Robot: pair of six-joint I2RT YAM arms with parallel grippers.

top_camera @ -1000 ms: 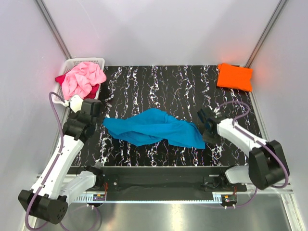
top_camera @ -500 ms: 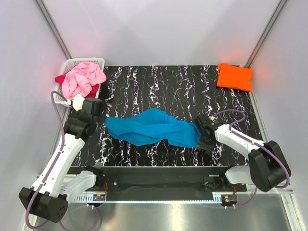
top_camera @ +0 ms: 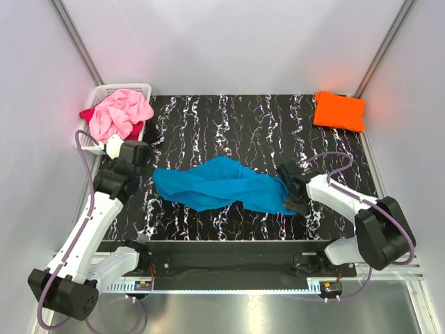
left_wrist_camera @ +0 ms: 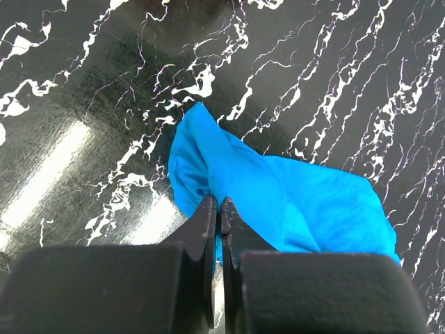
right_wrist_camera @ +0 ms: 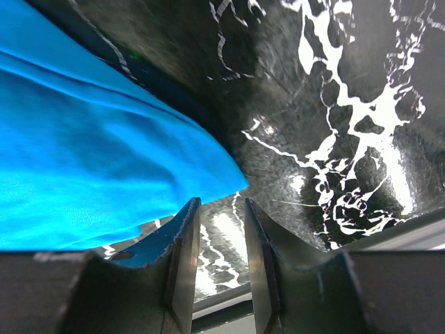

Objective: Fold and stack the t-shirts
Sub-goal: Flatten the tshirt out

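Note:
A turquoise t-shirt [top_camera: 219,184] lies crumpled in a long strip across the middle of the black marbled table [top_camera: 229,125]. My left gripper [left_wrist_camera: 219,203] is shut on the shirt's left end [left_wrist_camera: 208,167]; from above, that gripper [top_camera: 144,164] sits at the cloth's left tip. My right gripper [right_wrist_camera: 221,202] is open at the shirt's right corner [right_wrist_camera: 208,174], with only table showing between its fingers; from above it [top_camera: 288,191] touches the cloth's right end. An orange t-shirt [top_camera: 338,110] lies folded at the back right. A pink t-shirt [top_camera: 119,113] and a dark red one [top_camera: 86,113] are heaped in the basket.
The white lattice basket [top_camera: 139,88] stands at the back left corner, just behind my left arm. White walls close in the table on three sides. The table's near edge and a metal rail [right_wrist_camera: 229,309] lie on the near side of my right fingers.
My right gripper has slid left up to the turquoise shirt's right corner and its jaws have widened. My left gripper has carried the shirt's left end slightly to the right.

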